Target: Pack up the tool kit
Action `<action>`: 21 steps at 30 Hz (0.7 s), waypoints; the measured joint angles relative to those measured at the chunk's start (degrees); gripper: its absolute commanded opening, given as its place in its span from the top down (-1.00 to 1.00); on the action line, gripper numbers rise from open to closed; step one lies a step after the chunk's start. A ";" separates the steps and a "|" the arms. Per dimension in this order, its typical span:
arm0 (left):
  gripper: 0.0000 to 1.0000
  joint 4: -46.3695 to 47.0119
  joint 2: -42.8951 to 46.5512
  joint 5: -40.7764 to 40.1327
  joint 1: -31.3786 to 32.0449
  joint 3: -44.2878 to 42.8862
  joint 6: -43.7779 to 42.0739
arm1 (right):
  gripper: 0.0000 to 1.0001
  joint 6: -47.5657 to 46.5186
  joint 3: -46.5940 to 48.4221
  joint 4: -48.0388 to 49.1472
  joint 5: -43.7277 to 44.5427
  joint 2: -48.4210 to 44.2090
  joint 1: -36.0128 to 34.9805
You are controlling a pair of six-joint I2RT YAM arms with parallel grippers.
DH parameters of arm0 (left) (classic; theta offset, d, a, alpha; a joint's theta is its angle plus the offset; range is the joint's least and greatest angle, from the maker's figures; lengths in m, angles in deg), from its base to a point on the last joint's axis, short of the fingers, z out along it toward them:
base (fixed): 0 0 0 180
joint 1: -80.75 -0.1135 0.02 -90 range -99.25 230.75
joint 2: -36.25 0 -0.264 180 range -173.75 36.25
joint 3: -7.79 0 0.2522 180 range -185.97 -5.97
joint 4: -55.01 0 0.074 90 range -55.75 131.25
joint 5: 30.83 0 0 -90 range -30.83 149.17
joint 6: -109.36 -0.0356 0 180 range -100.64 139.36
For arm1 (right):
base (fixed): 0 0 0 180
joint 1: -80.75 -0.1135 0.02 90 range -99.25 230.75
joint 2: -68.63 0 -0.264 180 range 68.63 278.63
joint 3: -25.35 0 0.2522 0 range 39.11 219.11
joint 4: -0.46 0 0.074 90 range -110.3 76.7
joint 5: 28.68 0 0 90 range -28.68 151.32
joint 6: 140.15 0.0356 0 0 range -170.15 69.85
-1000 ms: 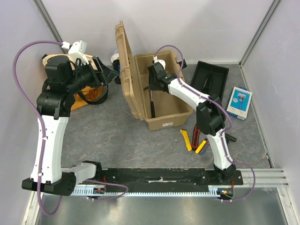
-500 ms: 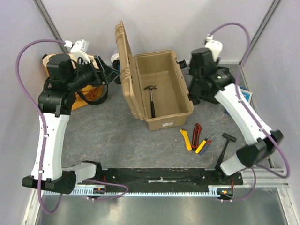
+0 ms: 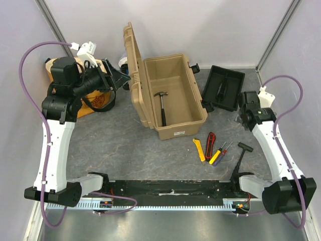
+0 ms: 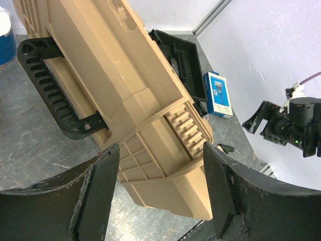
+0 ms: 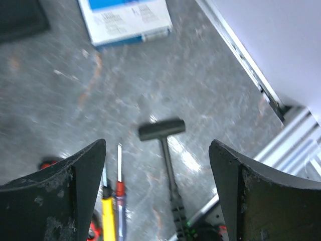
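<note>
Right gripper (image 5: pixel 157 150), spread wide and empty, hangs over the black hammer (image 5: pixel 162 129), whose handle seemingly runs lengthwise between its jaws toward this nearer arm's base.

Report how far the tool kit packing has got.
Done: one hammer lies in the open toolbox. In hand: nothing; the right gripper hangs open-jawed near the second hammer, and the left gripper is open by the lid. Left: that hammer, yellow cutter, red cutter, screwdrivers and tray, all outside.
</note>
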 measured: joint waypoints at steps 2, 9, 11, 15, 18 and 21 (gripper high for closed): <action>-0.46 0.00 -0.02 0.07 0.04 0.00 0.04 | -0.83 0.02 -3.10 -1.27 -1.29 -1.42 1.49; -0.46 0.13 0.00 0.11 0.09 0.92 0.15 | -0.96 0.31 -10.14 -3.76 -8.46 -0.44 6.03; -0.46 0.04 0.00 0.09 0.09 1.31 0.15 | -0.96 0.52 -10.88 -2.60 -11.50 0.31 9.09; -0.46 -0.07 0.04 0.00 0.09 1.75 0.13 | -0.96 2.32 -15.10 -0.31 -18.23 3.78 13.46; -0.47 -0.04 0.07 -0.39 0.09 1.79 0.11 | -0.96 4.35 -18.10 1.64 -23.52 5.55 15.50; -0.47 -0.07 0.09 -0.42 0.09 1.86 0.04 | -0.96 5.86 -19.69 3.41 -25.97 6.49 16.28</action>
